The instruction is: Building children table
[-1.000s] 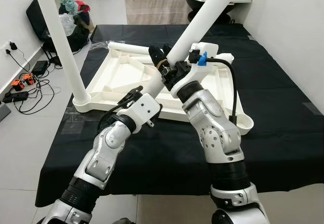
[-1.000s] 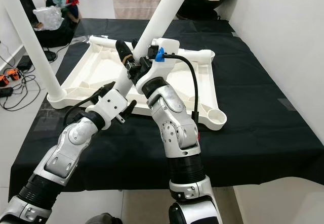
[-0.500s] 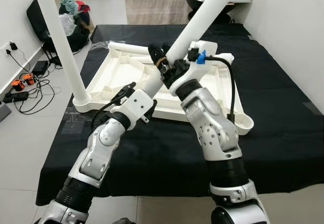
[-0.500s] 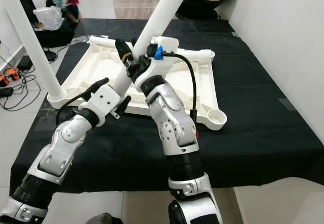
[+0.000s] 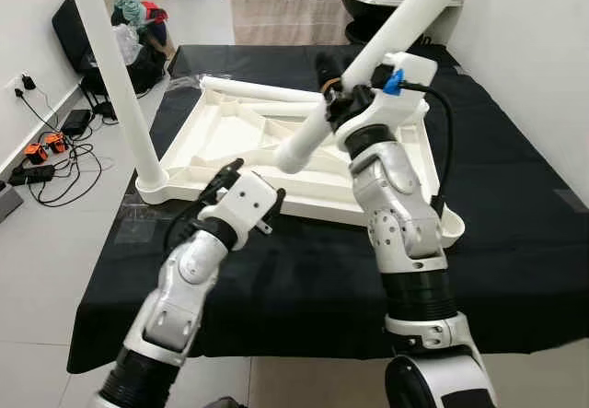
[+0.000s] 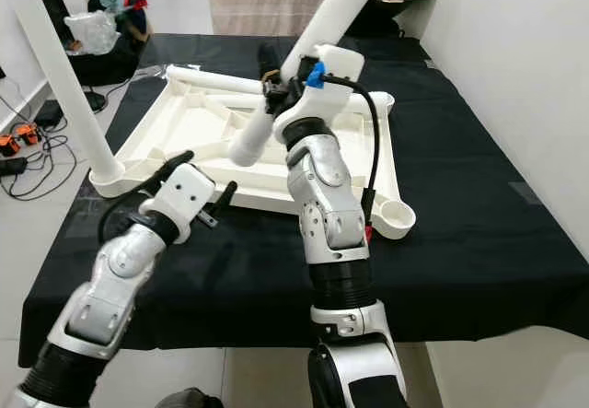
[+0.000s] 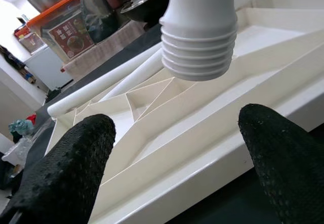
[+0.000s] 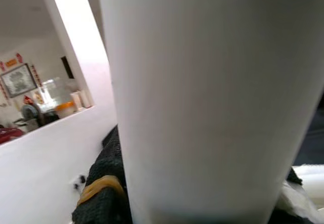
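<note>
White plastic table leg (image 5: 368, 67) slants above the upturned tabletop (image 5: 230, 141), clasped by the right gripper (image 5: 333, 84), its upper end cut off. Left gripper (image 5: 221, 176) hovers spread and empty below the leg's threaded end (image 7: 199, 52). Another leg (image 5: 120, 86) stands fitted at a corner.

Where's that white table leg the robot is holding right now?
The leg is in the right gripper, slanting up over the upturned white tabletop, its threaded end hanging free above the tabletop, just beyond the open left gripper.
</note>
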### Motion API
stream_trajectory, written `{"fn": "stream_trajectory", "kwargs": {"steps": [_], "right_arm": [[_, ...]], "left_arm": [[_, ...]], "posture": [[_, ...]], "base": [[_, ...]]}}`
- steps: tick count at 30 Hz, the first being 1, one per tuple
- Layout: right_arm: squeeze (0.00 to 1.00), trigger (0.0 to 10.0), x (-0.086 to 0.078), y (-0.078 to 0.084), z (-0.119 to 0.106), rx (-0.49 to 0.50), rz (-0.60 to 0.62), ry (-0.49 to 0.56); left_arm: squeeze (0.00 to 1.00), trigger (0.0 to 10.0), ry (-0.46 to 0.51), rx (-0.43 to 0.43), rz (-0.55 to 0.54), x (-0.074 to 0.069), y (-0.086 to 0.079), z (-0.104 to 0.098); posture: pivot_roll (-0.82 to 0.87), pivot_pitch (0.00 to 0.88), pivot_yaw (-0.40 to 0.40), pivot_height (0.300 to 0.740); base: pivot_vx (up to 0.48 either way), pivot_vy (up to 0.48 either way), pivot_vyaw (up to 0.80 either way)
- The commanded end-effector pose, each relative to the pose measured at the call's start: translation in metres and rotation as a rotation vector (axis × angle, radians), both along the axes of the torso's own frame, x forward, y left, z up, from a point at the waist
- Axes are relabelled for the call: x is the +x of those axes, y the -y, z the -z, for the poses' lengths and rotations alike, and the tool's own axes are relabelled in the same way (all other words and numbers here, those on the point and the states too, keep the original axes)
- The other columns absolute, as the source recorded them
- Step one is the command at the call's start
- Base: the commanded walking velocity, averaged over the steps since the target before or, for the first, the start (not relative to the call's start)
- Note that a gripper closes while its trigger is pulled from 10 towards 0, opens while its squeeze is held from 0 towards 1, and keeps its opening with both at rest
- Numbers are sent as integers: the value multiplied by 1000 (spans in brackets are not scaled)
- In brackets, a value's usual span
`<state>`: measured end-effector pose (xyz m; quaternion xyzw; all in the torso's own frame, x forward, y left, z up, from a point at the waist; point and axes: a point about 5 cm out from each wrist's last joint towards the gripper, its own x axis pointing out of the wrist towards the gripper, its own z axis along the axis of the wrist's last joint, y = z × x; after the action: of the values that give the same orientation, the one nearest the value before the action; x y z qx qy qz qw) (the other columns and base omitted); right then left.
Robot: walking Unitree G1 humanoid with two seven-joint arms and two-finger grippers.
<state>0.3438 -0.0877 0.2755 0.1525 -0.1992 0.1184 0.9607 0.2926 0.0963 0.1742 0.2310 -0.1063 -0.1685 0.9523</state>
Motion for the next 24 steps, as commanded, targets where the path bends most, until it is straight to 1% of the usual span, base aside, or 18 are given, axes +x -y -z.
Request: {"fn": "stream_trajectory", "kwargs": {"steps": [1,2,3,4,5,6,7,9,11,16,18,20,21,24], "right_arm": [[0,10000,0,4,-1,-42,31,26],[0,10000,-2,8,2,-83,38,41],[0,10000,-2,8,2,-83,38,41],[0,10000,-4,10,6,-114,34,48],[0,10000,-8,12,10,-150,26,58],[0,10000,-8,12,10,-150,26,58],[0,10000,-10,13,13,-171,22,63],[0,10000,-10,13,13,-171,22,63],[0,10000,-17,16,24,-215,17,58],[0,10000,-21,20,33,-236,25,38],[0,10000,-22,23,38,-246,35,28],[0,10000,-21,25,38,-255,43,30],[0,10000,-20,25,38,-252,47,30],[0,10000,-20,26,36,-250,50,33]], "left_arm": [[0,10000,-23,-44,-14,-6,-1,3],[0,10000,-31,-96,-23,-10,-2,2],[0,10000,-31,-96,-23,-10,-2,2],[0,10000,-41,-145,-44,-14,-5,1],[0,10000,-44,-175,-60,-18,-8,0],[0,10000,-44,-175,-60,-18,-8,0],[0,10000,-45,-188,-69,-20,-10,0],[0,10000,-45,-188,-69,-20,-10,0],[0,10000,-53,-214,-90,-26,-14,1],[0,10000,-42,-223,-122,-28,-17,-1],[0,10000,-22,-219,-145,-27,-21,-4],[0,10000,-13,-199,-138,-27,-22,-6],[0,10000,-21,-212,-143,-26,-23,-6],[0,10000,-23,-212,-147,-26,-23,-7]], "posture": [[17,4,-48,740],[16,3,-49,740],[16,3,-49,740],[18,1,-49,740],[20,0,-53,740],[20,0,-53,740],[21,0,-54,740],[21,0,-54,740],[23,0,-52,740],[22,0,-52,740],[22,0,-52,740],[22,0,-51,740],[21,0,-52,740],[20,0,-53,740]], "base": [[0,0,0],[0,0,0],[0,0,0],[0,0,0],[0,0,0],[0,0,0],[0,0,0],[0,0,0],[0,0,0],[0,0,0],[0,-326,0],[0,-446,0],[0,-446,0],[0,-446,0]]}}
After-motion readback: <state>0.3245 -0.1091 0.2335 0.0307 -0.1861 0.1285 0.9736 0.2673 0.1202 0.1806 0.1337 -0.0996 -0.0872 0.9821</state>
